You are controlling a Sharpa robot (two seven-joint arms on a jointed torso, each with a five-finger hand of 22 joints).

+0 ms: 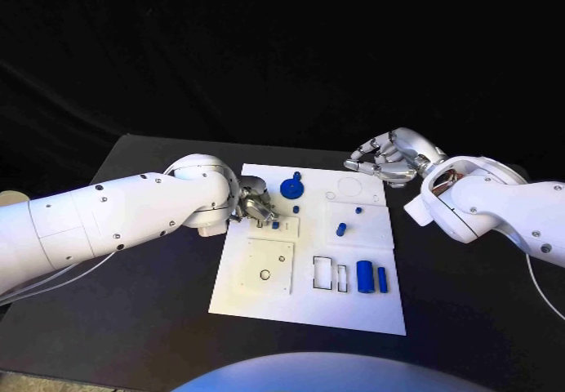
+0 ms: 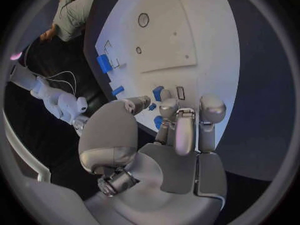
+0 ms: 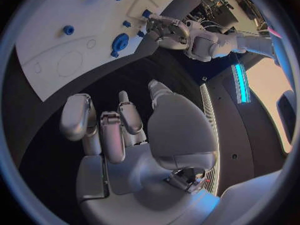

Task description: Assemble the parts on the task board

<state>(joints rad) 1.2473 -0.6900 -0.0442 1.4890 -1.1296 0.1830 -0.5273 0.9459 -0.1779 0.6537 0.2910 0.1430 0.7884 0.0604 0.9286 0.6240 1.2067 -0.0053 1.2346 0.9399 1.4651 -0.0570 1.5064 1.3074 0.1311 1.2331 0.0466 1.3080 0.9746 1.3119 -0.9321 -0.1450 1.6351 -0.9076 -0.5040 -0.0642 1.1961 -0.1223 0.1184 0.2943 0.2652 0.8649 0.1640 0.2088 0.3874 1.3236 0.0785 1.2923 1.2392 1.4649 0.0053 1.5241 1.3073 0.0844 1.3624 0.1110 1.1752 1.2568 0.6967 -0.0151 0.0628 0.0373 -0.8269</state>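
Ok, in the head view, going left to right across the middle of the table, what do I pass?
Left hand at the task board's left edge → blue round disc part → small blue peg → right hand off the board's far right corner.

A lab — black-draped backdrop (far side only) behind a black table [image 1: 141, 327] holding a white task board [image 1: 309, 304].
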